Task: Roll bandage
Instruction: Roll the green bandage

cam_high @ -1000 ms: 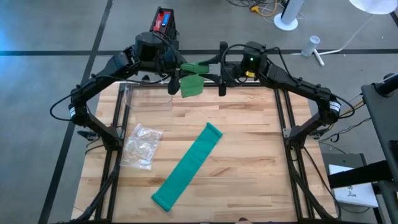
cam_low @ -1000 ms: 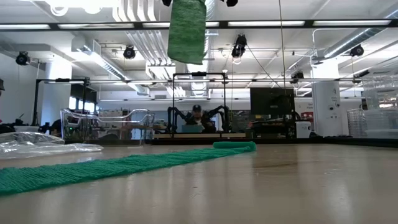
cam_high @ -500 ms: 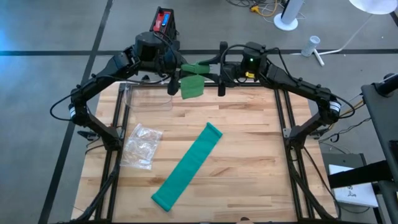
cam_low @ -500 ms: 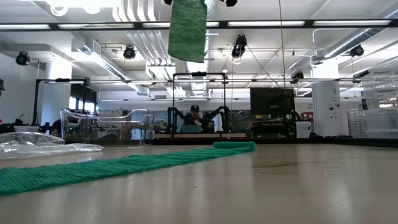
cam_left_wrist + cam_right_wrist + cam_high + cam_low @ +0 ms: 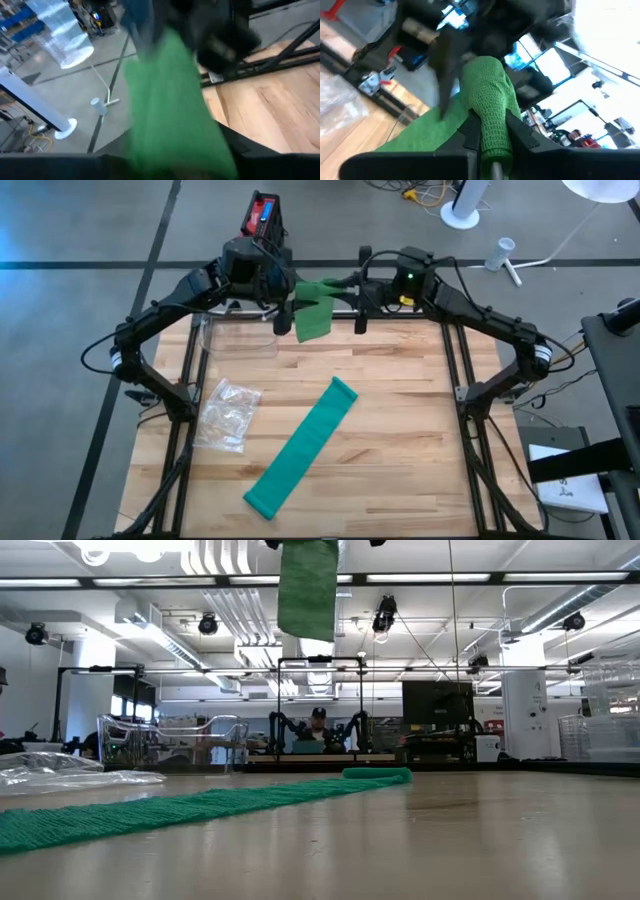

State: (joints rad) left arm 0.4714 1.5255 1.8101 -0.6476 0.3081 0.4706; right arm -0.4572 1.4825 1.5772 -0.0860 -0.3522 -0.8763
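While a green bandage (image 5: 313, 317) hangs above the table's (image 5: 400, 430) far edge, right gripper (image 5: 345, 283) pinches it; left gripper's (image 5: 290, 292) hold is apparently loosened.

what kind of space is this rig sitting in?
Likely a robotics lab or workshop: another arm rig stands in the background, exposed ceiling ducts run overhead, and the wooden table sits on a taped concrete floor.

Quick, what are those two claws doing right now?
Left gripper: opening, loosening its hold on the green bandage.
Right gripper: closed on the green bandage, held above the table.
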